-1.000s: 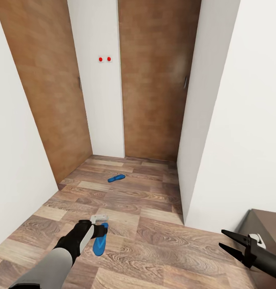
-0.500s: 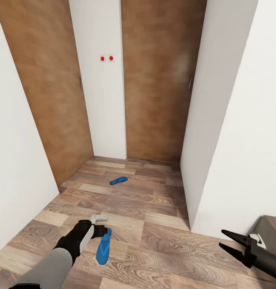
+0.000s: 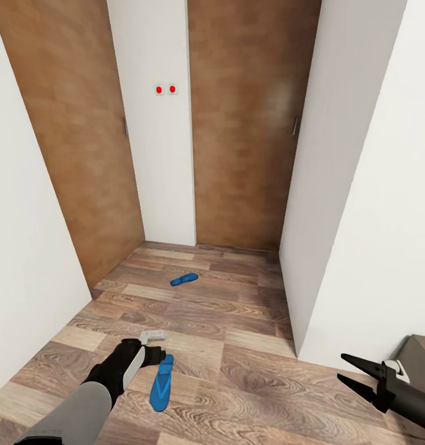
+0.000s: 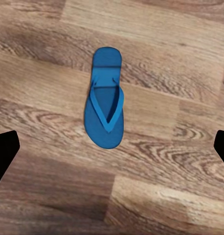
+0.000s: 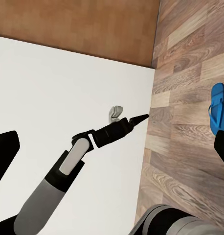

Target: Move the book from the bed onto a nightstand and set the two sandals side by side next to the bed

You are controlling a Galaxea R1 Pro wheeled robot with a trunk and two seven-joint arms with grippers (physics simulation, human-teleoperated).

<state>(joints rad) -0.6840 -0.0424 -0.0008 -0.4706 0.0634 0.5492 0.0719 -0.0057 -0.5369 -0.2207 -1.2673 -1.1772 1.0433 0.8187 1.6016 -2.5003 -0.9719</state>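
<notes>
Near sandal [image 3: 161,383]: lying flat on the wood-plank floor [image 3: 249,364], strap side up, directly under my left claw [image 3: 154,347]; in the left wrist view the sandal [image 4: 105,99] is sitting centred between my two fingertips.
Long axis: running roughly straight away from me in the head view, across the line between my left claw's fingertips as the wrist view shows it.
Far sandal [image 3: 184,279]: lying on the floor well apart from the near one, further into the alcove, in front of the brown doors [image 3: 237,123]; long axis turned at a slant to the near sandal's.
Nearer arm: my left arm is hanging just over the near sandal; my right claw [image 3: 354,376] is waiting well off to the right, beside the white wall [image 3: 373,247].
Left claw: spread wide, both fingertips showing at the edges of its wrist view, holding nothing and touching nothing.
Right claw: fingers parted, empty, hovering in the air near a dark brown piece of furniture [image 3: 422,355].
Coming move, as I judge it: a straight descent over the near sandal, closing across its narrow width.
Risk: the sandal is thin and flat, so my fingertips may be scraping the floor before gripping.
</notes>
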